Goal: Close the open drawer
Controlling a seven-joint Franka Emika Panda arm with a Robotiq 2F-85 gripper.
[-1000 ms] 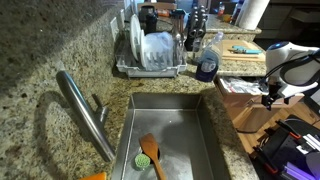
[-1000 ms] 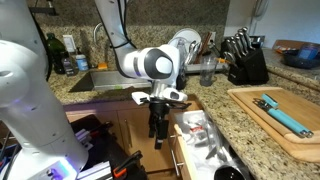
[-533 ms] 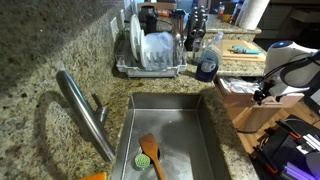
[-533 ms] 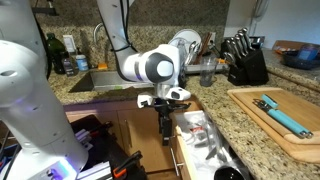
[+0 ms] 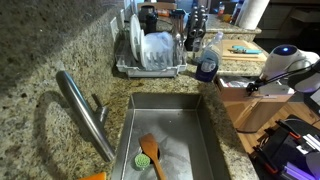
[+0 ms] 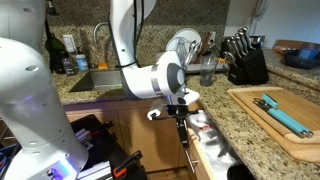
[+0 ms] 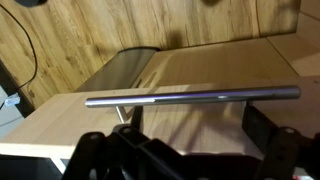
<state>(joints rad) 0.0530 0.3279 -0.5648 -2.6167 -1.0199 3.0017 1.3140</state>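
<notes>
there, end effector (image 7: 186, 146) spread wide, just beside the drawer handle (image 7: 190, 97)

The wooden drawer (image 6: 197, 160) is standing partly pulled out under the front edge of the granite worktop (image 6: 250, 125), with its inside showing. Its pale, wood-grain front (image 7: 215, 60) is carrying a horizontal brushed-metal bar handle (image 7: 190, 97).

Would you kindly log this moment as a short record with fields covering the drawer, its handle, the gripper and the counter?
Drawer: open, wooden front facing the wrist camera
Handle: horizontal metal bar on the front
Gripper: open, close in front of the handle, not around it
Counter: knife block, cutting board, dish rack
Sink: holds a wooden spatula
</notes>
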